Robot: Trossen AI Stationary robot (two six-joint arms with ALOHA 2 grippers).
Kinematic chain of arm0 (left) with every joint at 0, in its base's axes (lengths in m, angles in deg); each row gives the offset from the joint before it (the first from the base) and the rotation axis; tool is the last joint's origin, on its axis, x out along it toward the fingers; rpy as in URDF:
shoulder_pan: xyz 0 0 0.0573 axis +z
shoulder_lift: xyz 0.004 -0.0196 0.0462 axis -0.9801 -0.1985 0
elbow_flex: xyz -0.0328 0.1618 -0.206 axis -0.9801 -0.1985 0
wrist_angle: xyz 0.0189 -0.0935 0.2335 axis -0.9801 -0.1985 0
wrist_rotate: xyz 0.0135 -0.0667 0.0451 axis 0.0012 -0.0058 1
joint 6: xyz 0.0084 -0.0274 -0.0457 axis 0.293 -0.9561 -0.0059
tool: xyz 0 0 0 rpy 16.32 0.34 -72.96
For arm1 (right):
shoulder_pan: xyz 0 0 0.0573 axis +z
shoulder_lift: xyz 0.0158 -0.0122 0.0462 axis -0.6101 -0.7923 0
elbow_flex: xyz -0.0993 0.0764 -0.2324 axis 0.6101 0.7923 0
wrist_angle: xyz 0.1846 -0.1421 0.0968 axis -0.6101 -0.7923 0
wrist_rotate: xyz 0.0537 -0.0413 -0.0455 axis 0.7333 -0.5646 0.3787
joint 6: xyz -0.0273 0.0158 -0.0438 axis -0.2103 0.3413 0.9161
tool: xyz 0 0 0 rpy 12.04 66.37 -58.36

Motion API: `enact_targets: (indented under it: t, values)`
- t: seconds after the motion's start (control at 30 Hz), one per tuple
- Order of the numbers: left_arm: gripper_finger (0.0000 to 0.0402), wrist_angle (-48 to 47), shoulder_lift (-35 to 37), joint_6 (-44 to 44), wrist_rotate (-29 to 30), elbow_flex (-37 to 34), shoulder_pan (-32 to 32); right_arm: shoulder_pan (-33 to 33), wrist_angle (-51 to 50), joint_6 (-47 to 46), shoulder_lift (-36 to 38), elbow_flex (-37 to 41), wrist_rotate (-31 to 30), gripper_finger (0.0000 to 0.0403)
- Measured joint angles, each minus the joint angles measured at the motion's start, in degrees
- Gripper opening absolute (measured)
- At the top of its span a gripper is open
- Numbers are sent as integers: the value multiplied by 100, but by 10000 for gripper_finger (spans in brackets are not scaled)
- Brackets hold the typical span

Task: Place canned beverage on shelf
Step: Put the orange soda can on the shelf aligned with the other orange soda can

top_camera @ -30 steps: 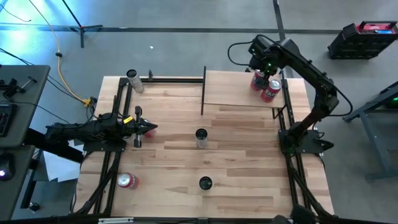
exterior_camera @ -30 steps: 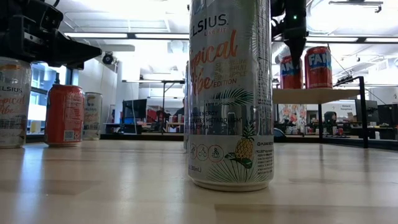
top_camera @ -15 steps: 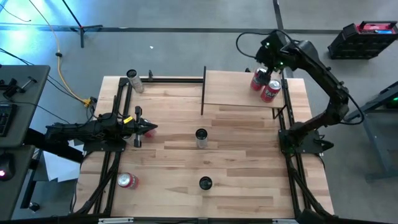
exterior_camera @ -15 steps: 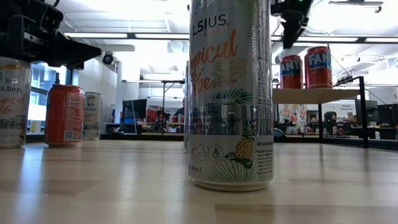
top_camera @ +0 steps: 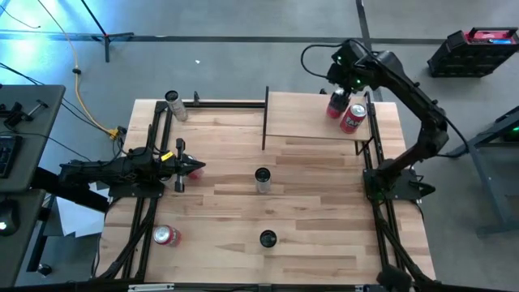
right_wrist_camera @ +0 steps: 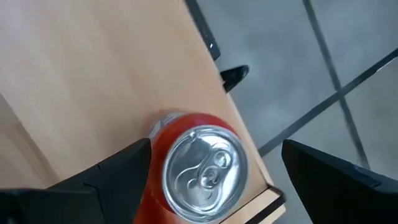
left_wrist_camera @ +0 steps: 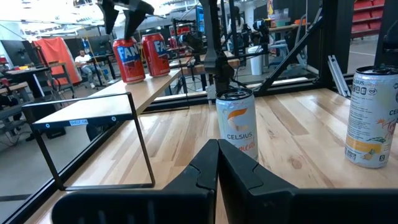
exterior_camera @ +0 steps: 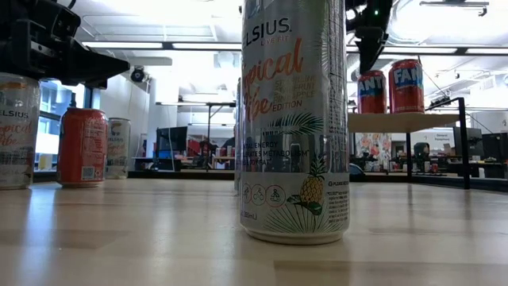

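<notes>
Two red cans stand upright on their bases on the pale wood shelf (top_camera: 300, 122) at the table's far right: one (top_camera: 335, 104) by the far edge, the other (top_camera: 352, 118) beside it. My right gripper (top_camera: 337, 86) hangs open a little above the far can (right_wrist_camera: 205, 168), one finger on either side and clear of it. In the low view it (exterior_camera: 367, 65) is above that can's (exterior_camera: 371, 91) top. My left gripper (top_camera: 197, 169) rests shut at the table's left, holding nothing.
On the planked tabletop stand a silver can (top_camera: 262, 180) at the middle, another (top_camera: 268, 238) nearer the front, and a third (top_camera: 174, 105) at the far left. A red can (top_camera: 166, 235) is at the near left. Black uprights (top_camera: 265, 118) edge the shelf.
My right gripper has risen from beside the far red can to above its top and has tipped, still open. Both red cans have stayed upright on the shelf.
</notes>
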Motion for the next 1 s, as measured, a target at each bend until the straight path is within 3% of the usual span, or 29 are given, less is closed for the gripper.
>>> enact_targets:
  t: [0.23, 0.4, 0.57, 0.83, 1.0]
  values:
    - [3, 2, 2, 0, 0, 0, 0, 2, 3, -22, -104, 0, -23, 346]
    - [3, 0, 1, 2, 0, 0, 0, 0, -187, -23, -91, 0, -575, 346]
    - [3, 2, 0, 0, 2, 0, 0, 0, -282, -42, -87, 0, -641, 346]
    - [3, 2, 0, 2, 0, 0, 2, -31, 552, -19, -37, 0, -835, 346]
    - [3, 1, 1, 0, 0, 0, 1, -206, 547, -29, -59, 0, -883, 346]
